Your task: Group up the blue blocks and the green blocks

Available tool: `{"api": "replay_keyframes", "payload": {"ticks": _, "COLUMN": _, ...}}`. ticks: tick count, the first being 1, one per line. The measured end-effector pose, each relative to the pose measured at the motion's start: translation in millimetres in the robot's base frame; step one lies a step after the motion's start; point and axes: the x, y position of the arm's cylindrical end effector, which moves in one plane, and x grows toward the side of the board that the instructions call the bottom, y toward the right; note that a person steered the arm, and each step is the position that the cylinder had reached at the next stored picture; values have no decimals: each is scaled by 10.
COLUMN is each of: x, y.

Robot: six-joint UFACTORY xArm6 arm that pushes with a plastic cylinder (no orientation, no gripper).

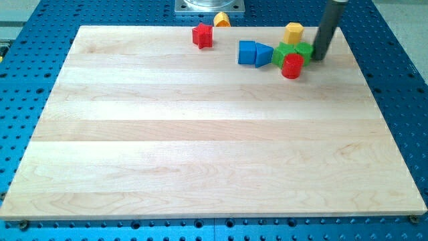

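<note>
The pale wooden bench (200, 147) fills most of the view, lying on a blue perforated base (401, 100). All blocks sit along the bench's top edge, toward its top right corner. The dark rod comes down from the view's top, and my tip (319, 57) rests just right of the green blocks, touching or nearly so; there is no pincer on this arm, so nothing is gripped. 2 blue blocks, a blue cube (247, 52) and a blue wedge-like block (263, 55), touch each other, and the wedge meets the green blocks (289, 52). A red cylinder (292, 66) sits against the greens' lower side. A yellow block (293, 33) stands just above them. A red star-shaped block (202, 35) and an orange block (221, 20) lie further left at the top edge.
</note>
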Motion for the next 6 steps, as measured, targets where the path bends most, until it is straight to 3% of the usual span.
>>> {"api": "replay_keyframes", "payload": {"ticks": 2, "x": 3, "y": -1214}}
{"api": "replay_keyframes", "payload": {"ticks": 3, "x": 34, "y": -1376}}
{"api": "replay_keyframes", "payload": {"ticks": 5, "x": -544, "y": -1713}}
{"api": "replay_keyframes", "payload": {"ticks": 6, "x": -173, "y": -2008}}
